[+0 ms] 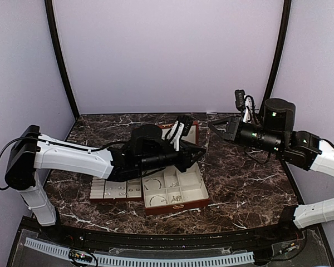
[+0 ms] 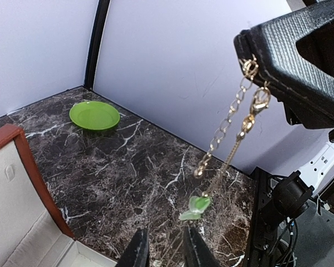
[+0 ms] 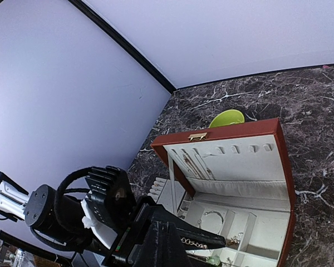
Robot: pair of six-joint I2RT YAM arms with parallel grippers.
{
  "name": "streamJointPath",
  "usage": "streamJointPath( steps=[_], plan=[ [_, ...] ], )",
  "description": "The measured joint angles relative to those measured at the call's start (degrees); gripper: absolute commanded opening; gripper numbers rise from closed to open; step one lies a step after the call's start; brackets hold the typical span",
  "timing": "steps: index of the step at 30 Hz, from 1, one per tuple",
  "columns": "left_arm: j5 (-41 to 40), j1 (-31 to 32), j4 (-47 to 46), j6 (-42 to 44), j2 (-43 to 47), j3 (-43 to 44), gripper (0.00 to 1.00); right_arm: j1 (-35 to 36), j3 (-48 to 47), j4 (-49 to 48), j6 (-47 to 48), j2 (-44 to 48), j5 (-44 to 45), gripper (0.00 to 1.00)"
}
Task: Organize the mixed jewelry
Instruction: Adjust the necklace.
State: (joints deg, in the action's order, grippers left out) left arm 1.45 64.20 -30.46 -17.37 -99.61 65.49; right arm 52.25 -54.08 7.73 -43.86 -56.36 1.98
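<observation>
A fine gold-toned chain (image 2: pixel 228 119) of small oval links, with a lobster clasp and a glassy green pendant (image 2: pixel 195 208), hangs from the right gripper (image 2: pixel 250 55). That gripper's ribbed black fingers are pressed together on the chain's top end. Directly beneath, the left gripper (image 2: pixel 167 247) has its 2 fingers (image 2: pixel 138 250) a narrow gap apart. The left wrist view shows the chain most clearly (from above it is too thin to make out). The top view shows the cream-lined, red-brown box (image 1: pixel 175 207) lying open on the dark, white-veined marble table (image 1: pixel 250 183). Tiny silvery pieces (image 1: pixel 175 197) lie in its compartments, and a slotted tray (image 1: pixel 116 189) touches its left side.
</observation>
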Motion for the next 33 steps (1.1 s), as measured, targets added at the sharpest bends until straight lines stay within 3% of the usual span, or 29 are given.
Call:
streamJointPath(
  steps=[19, 33],
  plan=[
    [-3.67, 0.0, 0.48, 0.2, -0.26, 1.2, 0.19, 0.0, 0.0, 0.0, -0.24, 0.0, -0.52, 0.0],
    [2.49, 0.0, -1.49, 0.46, -1.2, 1.75, 0.22, 0.0, 0.15, -0.02, -0.48, 0.09, -0.46, 0.0]
  ],
)
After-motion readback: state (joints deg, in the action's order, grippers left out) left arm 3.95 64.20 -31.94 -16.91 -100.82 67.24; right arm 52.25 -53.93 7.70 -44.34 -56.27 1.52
